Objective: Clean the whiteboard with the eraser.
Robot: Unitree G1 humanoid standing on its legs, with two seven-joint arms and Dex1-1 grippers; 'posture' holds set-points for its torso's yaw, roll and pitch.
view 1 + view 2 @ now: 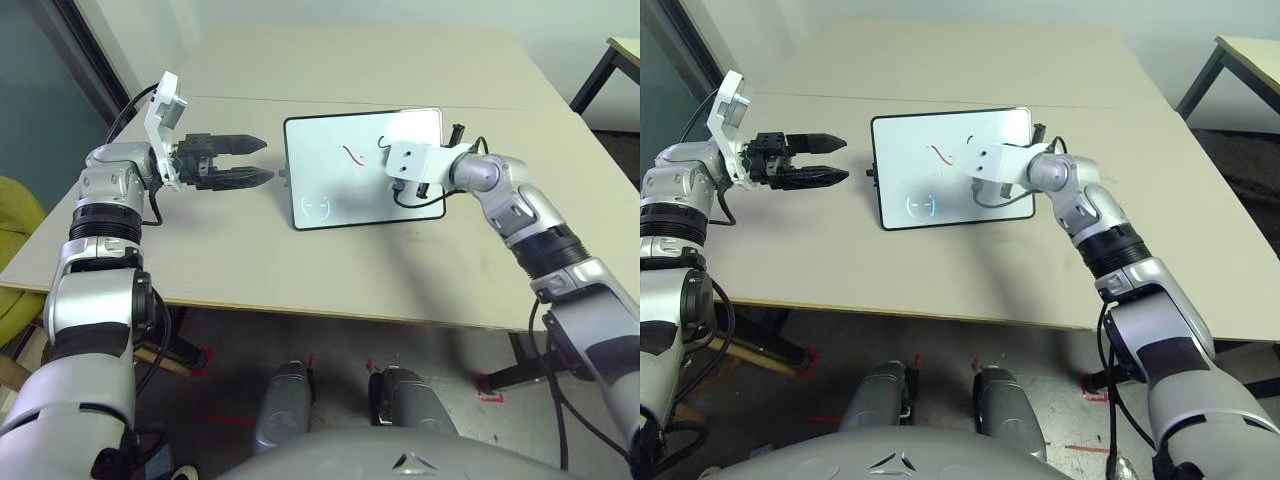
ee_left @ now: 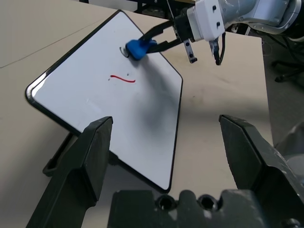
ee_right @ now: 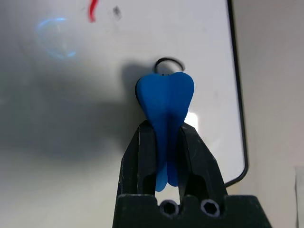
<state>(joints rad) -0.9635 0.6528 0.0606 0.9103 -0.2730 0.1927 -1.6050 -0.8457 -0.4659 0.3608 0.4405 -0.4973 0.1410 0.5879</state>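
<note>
Silver jointed arms, black cables, black jaws.

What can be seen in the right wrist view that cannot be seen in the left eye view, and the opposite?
Right wrist view: the small bright blue eraser squeezed between the right gripper's two black fingers, beside a small black curved mark.

Left eye view: the left gripper, open and empty, held above the beige table to the left of the board, and both silver forearms.

Both: the glossy white whiteboard with a thin black frame, and its red stroke.
</note>
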